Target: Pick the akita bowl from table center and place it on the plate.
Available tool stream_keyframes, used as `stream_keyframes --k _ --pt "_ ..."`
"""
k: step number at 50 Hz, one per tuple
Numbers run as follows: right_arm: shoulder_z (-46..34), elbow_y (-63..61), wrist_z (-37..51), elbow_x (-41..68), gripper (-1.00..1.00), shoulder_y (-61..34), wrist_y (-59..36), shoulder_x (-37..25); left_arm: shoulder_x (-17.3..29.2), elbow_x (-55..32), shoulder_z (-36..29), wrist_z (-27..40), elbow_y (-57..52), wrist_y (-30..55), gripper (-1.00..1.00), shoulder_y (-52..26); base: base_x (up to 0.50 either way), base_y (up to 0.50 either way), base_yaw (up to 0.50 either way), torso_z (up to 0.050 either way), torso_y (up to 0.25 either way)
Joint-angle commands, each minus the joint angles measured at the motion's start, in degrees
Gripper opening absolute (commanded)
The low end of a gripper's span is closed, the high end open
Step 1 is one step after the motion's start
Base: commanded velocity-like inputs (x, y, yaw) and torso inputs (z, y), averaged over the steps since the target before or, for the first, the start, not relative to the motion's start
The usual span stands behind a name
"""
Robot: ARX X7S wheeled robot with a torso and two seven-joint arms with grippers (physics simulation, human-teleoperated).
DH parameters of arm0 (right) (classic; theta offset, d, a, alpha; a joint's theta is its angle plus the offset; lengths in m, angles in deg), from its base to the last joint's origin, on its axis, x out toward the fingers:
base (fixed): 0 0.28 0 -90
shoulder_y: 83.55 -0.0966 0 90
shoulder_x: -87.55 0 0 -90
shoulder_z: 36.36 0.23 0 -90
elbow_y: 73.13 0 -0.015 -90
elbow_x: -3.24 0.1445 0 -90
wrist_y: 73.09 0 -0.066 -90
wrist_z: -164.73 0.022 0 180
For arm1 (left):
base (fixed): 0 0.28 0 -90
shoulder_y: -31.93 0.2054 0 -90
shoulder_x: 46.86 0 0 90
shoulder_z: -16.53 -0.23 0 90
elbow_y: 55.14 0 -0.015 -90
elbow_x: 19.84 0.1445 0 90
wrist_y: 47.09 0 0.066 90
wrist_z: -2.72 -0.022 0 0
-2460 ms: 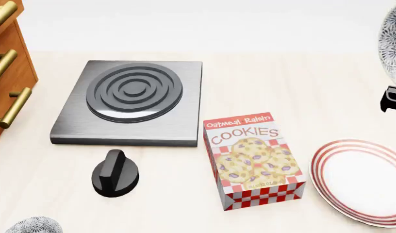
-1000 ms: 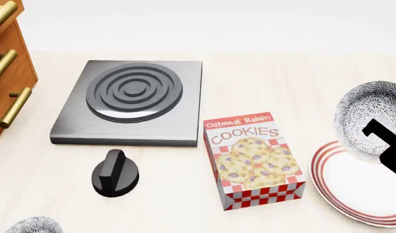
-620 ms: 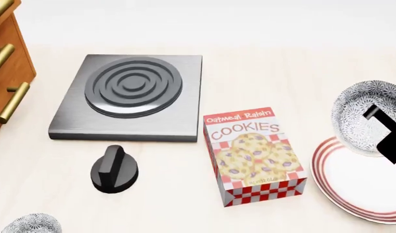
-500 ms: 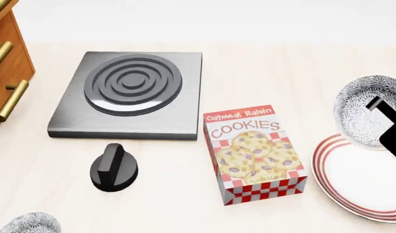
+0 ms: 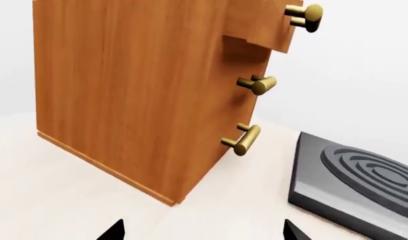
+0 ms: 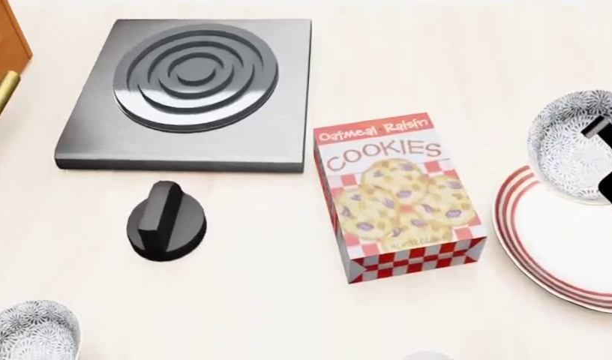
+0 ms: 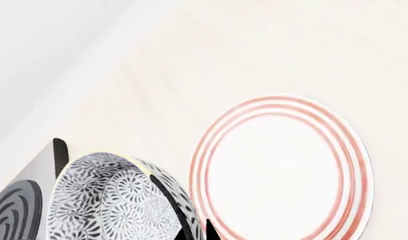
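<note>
I have the bowl (image 6: 576,146) pinched by its rim in the right gripper (image 6: 608,154), one black finger inside and one outside, jaws closed down to the thickness of the wall. It hangs in the air near the table's right edge, tilted, overlapping the far rim of the plate (image 6: 556,240) in the head view. The right wrist view shows the bowl (image 7: 117,200) off to one side of the plate (image 7: 284,167), not over its middle.

My judgement: the carry is nearly done, but the release point is not right. I want to bring the bowl toward the near side until it sits over the plate's white centre, inside the red rings, then level it so the base comes down flat. Lowering until the base touches before I open matters; a tilted drop from height could roll it off, or clip the rim.

The cookie box (image 6: 401,195) stands just beside the plate, so I keep my path clear of it.

The left gripper (image 5: 200,235) hangs idle by the drawers (image 5: 144,95), tips spread wide and empty.
</note>
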Motion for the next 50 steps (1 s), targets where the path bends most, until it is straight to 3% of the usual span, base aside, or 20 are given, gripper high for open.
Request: stream_keyframes --k 1,20,36,41,44,50 --pt "-0.1 0.4 -1.2 0.0 -1.0 -0.4 1.3 0.1 0.2 0.8 -0.4 0.3 0.0 -0.2 1.0 0.1 0.0 0.0 0.0 0.005 -0.25" --pt "-0.4 0.7 -2.2 -0.4 -1.0 0.6 2.3 -0.2 0.3 -1.5 0.1 0.0 -0.3 0.1 1.0 0.2 0.0 0.0 0.0 0.003 -0.18" --pt "-0.8 4.4 -8.5 -4.6 -1.0 2.0 7.6 -0.7 0.3 -3.1 1.0 0.3 -0.5 0.2 1.0 0.5 0.0 0.0 0.0 0.0 -0.002" --pt "-1.0 6.2 -10.8 -5.8 -1.0 1.8 9.6 -0.3 0.4 0.9 0.4 0.8 -0.7 -2.5 1.0 0.8 0.0 0.0 0.0 0.0 -0.136" --pt "-0.9 6.0 -10.8 -5.8 -1.0 1.4 9.8 -0.4 0.4 -3.2 1.4 0.5 -0.5 -0.4 1.0 0.6 0.0 0.0 0.0 0.0 -0.167" --pt "-0.8 5.8 -11.4 -6.7 -1.0 1.1 11.3 -0.7 0.5 -2.5 1.1 0.9 -0.7 -0.4 1.0 0.7 0.0 0.0 0.0 0.0 0.0"
